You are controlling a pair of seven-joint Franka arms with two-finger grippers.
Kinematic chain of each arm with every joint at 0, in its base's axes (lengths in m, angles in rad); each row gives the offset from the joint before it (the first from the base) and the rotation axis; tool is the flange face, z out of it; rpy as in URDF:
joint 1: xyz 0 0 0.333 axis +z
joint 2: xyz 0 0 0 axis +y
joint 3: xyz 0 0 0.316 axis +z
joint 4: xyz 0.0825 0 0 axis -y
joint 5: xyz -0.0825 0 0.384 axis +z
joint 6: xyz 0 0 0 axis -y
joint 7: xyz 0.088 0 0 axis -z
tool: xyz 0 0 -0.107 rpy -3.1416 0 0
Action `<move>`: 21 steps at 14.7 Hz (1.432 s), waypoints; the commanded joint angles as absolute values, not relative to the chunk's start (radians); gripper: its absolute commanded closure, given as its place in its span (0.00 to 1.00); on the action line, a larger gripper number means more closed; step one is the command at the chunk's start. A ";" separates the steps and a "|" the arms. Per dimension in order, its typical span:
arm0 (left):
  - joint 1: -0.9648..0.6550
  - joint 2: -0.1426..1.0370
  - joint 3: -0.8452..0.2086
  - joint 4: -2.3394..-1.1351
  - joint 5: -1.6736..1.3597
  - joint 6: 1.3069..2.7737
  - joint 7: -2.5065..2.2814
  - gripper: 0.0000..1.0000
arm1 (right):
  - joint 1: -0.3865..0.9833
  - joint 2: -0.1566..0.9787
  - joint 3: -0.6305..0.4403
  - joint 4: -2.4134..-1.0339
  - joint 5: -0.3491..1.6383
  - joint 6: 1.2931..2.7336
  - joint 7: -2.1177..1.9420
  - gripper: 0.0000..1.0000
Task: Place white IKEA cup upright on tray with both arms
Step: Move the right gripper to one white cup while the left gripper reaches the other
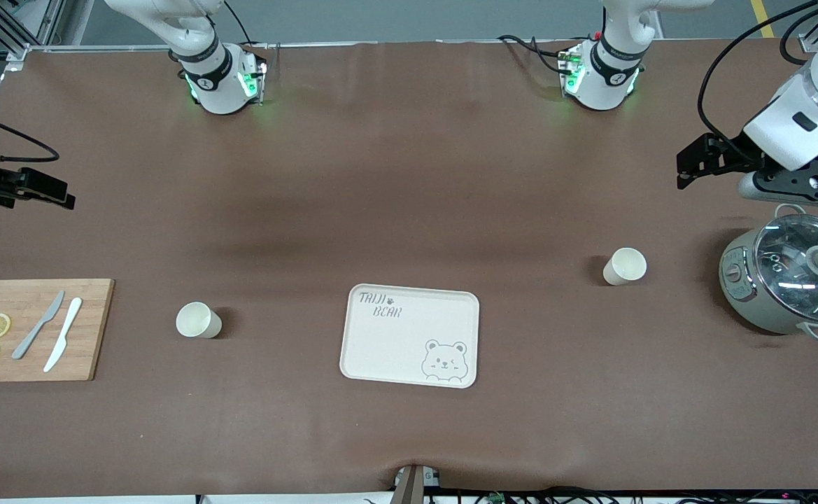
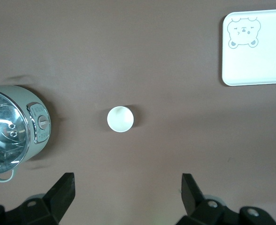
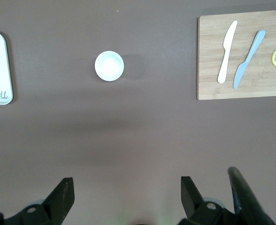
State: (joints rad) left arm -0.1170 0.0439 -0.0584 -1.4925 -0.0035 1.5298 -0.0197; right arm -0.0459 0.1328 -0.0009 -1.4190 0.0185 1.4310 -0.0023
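Presumably light, rigid, smooth-walled: each cup best taken at rim or across wall. Two white cups counted: cup (image 1: 624,266) toward left arm's end, cup (image 1: 198,320) toward right arm's end, tray (image 1: 410,335) between, bare. Left gripper (image 2: 127,192) and right gripper (image 3: 126,192) held spread, nothing grasped.

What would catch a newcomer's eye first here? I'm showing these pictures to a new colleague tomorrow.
Probably the cream tray with its bear face, mid-table, flanked by two white cups: one cup toward the left arm's end, the other cup toward the right arm's end. Next, the glass-lidded pot under the open left gripper, and the cutting board with knives and lemon slices, near the open right gripper.
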 commanded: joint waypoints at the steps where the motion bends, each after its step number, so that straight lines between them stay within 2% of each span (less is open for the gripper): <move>1: -0.115 0.049 -0.058 -1.480 0.005 1.526 0.000 0.00 | -0.043 0.114 0.002 -1.445 0.003 1.443 0.014 0.00; 4: -0.117 0.054 -0.061 -1.489 0.002 1.528 0.026 0.00 | -0.043 0.114 0.002 -1.445 0.003 1.445 0.014 0.00; 6: -0.104 0.042 -0.063 -1.564 0.002 1.569 0.040 0.00 | -0.043 0.117 0.002 -1.448 0.003 1.457 0.014 0.00; 11: -0.074 -0.081 -0.055 -1.990 0.002 1.970 0.139 0.00 | -0.043 0.120 0.002 -1.535 0.003 1.566 0.012 0.00; 16: -0.015 -0.077 -0.052 -2.195 0.000 2.219 0.225 0.00 | -0.043 0.133 0.002 -1.736 0.005 1.814 0.000 0.00; 21: 0.021 -0.040 -0.052 -2.275 -0.011 2.344 0.256 0.00 | -0.035 0.273 0.003 -1.766 0.005 1.954 -0.011 0.00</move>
State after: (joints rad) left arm 0.0066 -0.0304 -0.0485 -2.2436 -0.0029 2.3073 0.2258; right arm -0.0420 0.2247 0.0020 -1.7710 0.0185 1.9120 -0.0061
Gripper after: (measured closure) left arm 0.000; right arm 0.000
